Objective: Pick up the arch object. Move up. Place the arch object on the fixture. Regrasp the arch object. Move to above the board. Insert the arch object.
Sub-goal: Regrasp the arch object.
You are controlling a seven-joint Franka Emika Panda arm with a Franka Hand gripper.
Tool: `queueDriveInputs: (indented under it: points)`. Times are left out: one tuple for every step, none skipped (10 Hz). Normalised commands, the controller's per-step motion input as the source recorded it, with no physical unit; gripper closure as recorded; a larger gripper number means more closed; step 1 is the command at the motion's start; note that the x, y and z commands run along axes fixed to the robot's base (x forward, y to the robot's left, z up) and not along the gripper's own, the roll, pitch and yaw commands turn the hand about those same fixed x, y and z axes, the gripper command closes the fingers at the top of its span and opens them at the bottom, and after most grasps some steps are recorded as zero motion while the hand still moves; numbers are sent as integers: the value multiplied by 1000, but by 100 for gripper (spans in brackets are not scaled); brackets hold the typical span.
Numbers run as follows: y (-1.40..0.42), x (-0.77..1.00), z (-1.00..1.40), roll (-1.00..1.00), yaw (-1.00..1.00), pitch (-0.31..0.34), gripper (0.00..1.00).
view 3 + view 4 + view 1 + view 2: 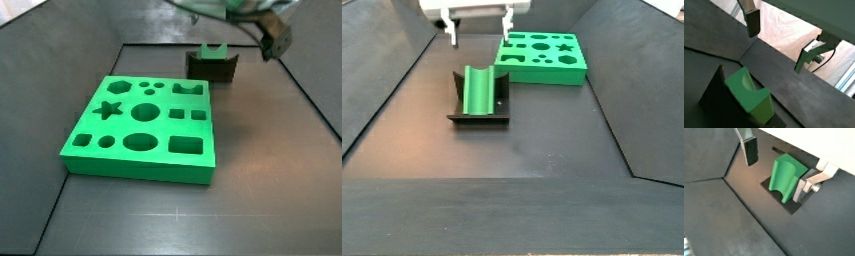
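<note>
Picture edges cut off the hand (477, 38) above its fingers in both side views.

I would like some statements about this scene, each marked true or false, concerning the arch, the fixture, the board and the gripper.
1. The arch rests on the fixture. True.
2. The gripper holds the arch. False: its fingers are open and empty, above and apart from the arch.
3. The arch is already inserted in the board. False: it sits on the fixture, apart from the board.
4. The board has a star-shaped cutout. True.
5. The fixture stands on top of the board. False: it stands on the dark floor beside the board.
</note>
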Motion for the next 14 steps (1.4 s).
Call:
queueDriveInputs:
  points:
    - [39, 89, -1000, 57, 19, -36, 0]
    - [37, 94, -1000, 54, 19, -33, 0]
    - [32, 103, -1000, 52, 15, -24, 0]
    - [23, 114, -997, 56, 14, -19, 0]
    - [14, 99, -802, 55, 16, -12, 0]
    - [10, 94, -704, 53, 17, -10, 0]
    - [5, 82, -509, 55, 22, -5, 0]
    - [2, 77, -370, 56, 26, -6, 0]
    - [-8, 51, -204, 47, 37, 7, 0]
    - [-19, 18, -170, 51, 30, 4, 0]
    - [-20, 18, -169, 49, 29, 0, 0]
    - [-20, 18, -169, 49, 29, 0, 0]
    - [-20, 18, -169, 49, 29, 0, 0]
    - [0, 0, 0, 0, 0, 0, 100]
